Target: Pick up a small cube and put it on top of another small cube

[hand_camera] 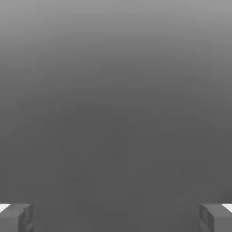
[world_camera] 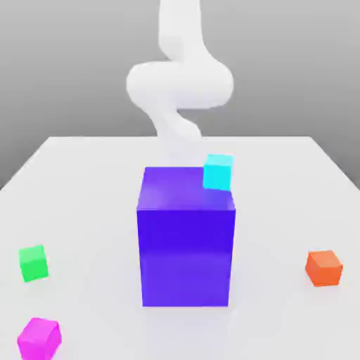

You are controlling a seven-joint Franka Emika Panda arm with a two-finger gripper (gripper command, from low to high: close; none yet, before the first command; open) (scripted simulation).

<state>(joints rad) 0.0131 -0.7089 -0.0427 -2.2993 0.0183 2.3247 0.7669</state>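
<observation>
White table — purple block, green, orange, magenta cubes.

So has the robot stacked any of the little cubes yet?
Not yet. The green cube, pink cube and orange cube each sit alone on the white table. The cyan cube shows at the big purple block's top back corner, not on a small cube. The gripper is open and holds nothing, so picking up and stacking are both left.

Bright, even, soft-edged render; faint shadows under cubes, hand view dim grey.
</observation>
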